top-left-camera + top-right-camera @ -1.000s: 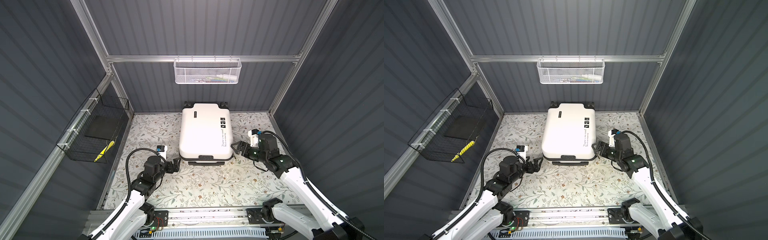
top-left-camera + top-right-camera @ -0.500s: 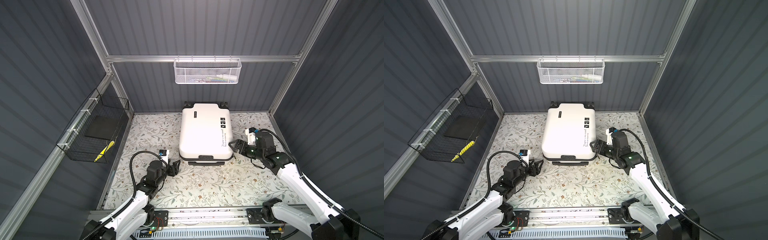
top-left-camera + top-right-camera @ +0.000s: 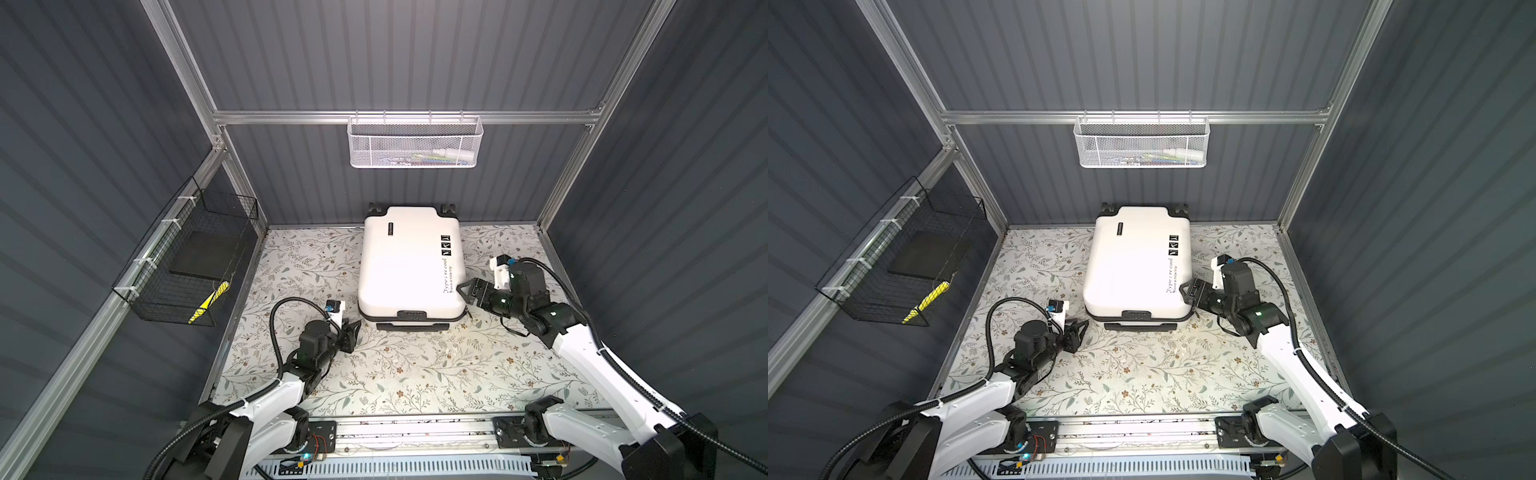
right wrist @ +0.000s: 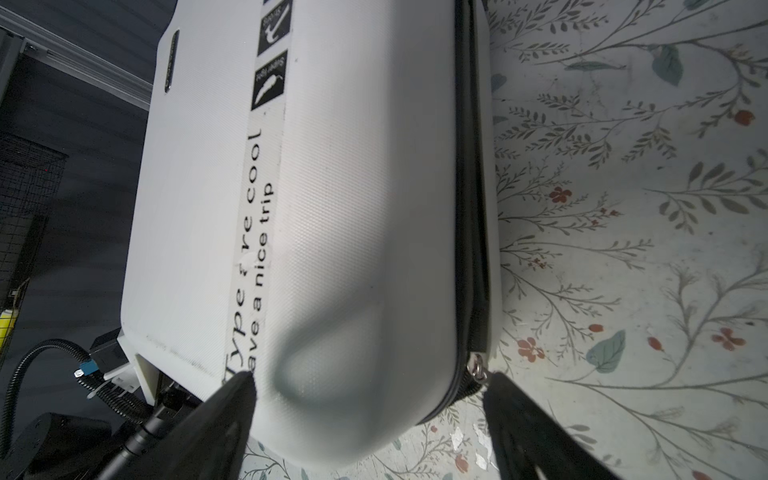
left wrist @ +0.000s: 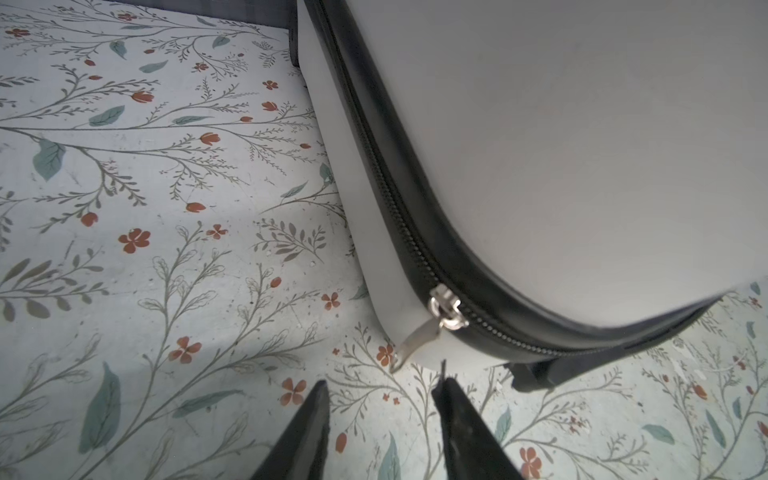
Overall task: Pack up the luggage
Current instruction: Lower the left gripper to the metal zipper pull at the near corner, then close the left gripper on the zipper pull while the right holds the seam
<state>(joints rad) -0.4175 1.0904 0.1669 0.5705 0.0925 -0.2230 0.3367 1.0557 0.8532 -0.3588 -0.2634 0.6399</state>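
Note:
The luggage [image 3: 409,266] [image 3: 1133,266] lies flat and zipped shut on the floral surface, with its wheels toward the back wall and its handle toward the front. My left gripper [image 3: 355,328] [image 3: 1084,326] sits low just off the front left corner. Its jaws [image 5: 382,384] are part open around bare surface, and a silver zipper pull [image 5: 419,336] hangs just beyond the fingertips. My right gripper [image 3: 463,297] [image 3: 1185,297] stands wide open astride the front right corner [image 4: 372,376]. One finger lies over the printed shell [image 4: 332,208] and the other beside a second zipper pull [image 4: 478,365].
A white mesh basket [image 3: 415,143] hangs on the back wall. On the left wall a black wire basket [image 3: 191,257] holds a flat black item and a yellow one [image 3: 208,307]. Grey walls close three sides, and a metal rail [image 3: 415,432] runs along the front.
The left gripper's jaws have narrowed while it stays by the front left corner. The right gripper has stayed at the suitcase's front right corner, still wide open.

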